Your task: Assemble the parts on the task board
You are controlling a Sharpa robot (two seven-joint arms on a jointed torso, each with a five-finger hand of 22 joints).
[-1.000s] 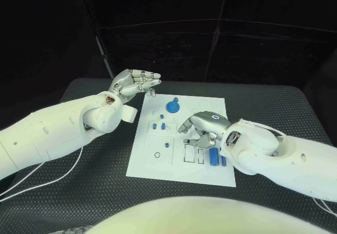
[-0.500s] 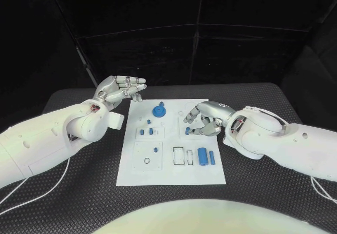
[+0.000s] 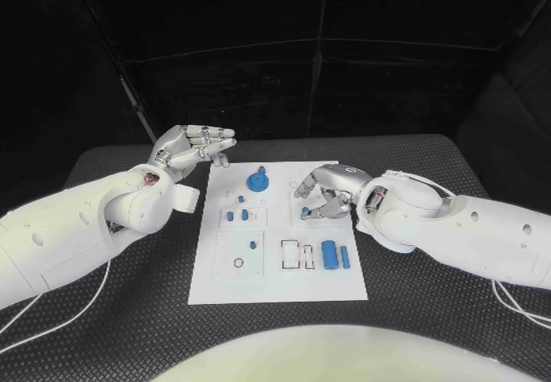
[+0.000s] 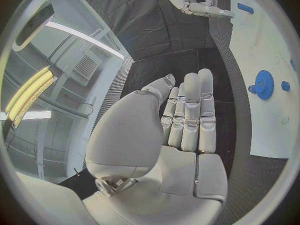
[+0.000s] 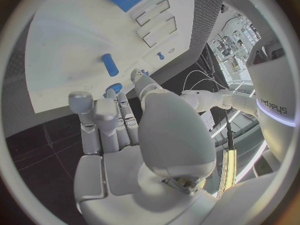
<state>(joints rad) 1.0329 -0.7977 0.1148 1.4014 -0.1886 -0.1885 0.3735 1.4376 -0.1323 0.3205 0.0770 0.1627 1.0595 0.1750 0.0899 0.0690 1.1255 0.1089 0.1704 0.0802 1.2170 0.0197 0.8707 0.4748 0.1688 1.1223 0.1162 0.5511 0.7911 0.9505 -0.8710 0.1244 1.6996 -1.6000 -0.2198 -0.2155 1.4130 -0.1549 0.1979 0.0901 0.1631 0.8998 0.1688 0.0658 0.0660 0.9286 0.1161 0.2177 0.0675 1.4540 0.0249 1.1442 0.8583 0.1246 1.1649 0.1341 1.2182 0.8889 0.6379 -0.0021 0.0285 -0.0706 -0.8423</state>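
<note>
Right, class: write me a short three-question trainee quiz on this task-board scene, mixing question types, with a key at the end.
1. True or false: the left hand holds a blue part.
2. Multiple choice: the blue gear is A) on the far part of the task board, B) under the left hand, C) off the board on the black table.
3. Short answer: which hand hangs over the task board?

Key
1. False: its fingers are apart and it holds nothing, beside the board's far left corner.
2. A.
3. The right hand.
</note>
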